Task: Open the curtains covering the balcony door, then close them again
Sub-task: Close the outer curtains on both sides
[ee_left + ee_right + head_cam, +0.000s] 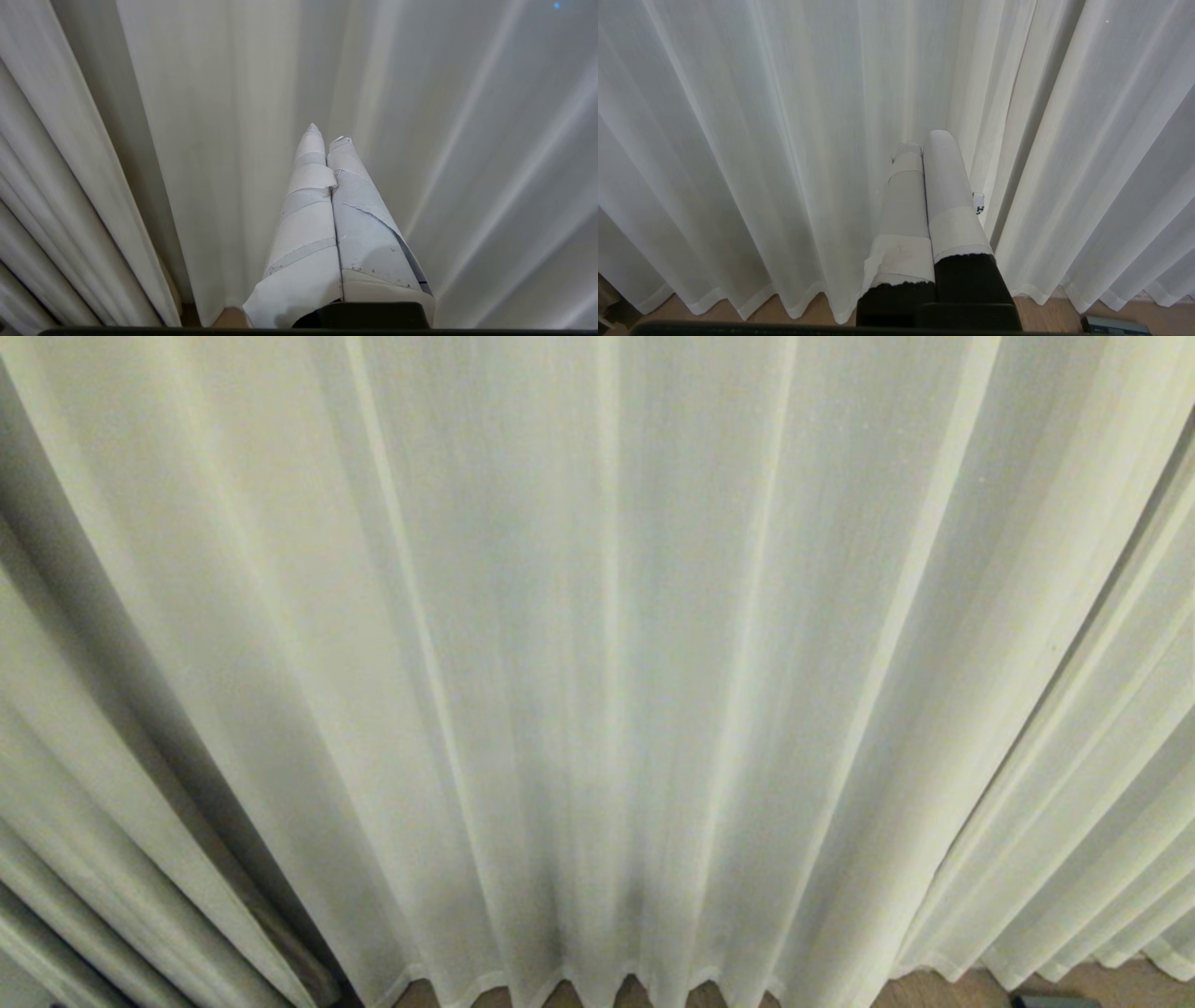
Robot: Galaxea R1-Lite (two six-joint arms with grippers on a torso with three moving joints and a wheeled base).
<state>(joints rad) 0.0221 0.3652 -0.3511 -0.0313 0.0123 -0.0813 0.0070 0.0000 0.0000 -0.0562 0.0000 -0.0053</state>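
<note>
Curtains [597,663]: cream-white, thin woven cloth, many vertical pleats; they fill the head view from edge to edge and hang to a wavy hem just above the wooden floor [943,989]; drawn across, with only a narrow dark gap between panels at the robot's left [159,737].

Balcony door: not visible in any view; judged to stand behind the cloth.

Left gripper [325,133]: tape-wrapped fingers pressed together, clenched on nothing; pointed at the pleats, near the cloth; whether the tips touch it cannot be told; a dark gap between two panels [154,224] lies beside it.

Right gripper [924,140]: tape-wrapped fingers likewise pressed together, nothing between them; it points at the cloth low down, beside a shadowed fold where two panels meet [1017,154]; hem and floor show below it; contact with the cloth cannot be told.

Small dark object [1055,1001]: on the floor at the robot's right, kind unclear.

Progress, as judged: the curtains cover the door and no panel is held or pushed aside; opening appears not yet begun; both the opening and the closing remain.

Next need, as judged: a gripper must enter a gap between panels and sweep the cloth sideways; thin fabric may slip off closed fingers.
</note>
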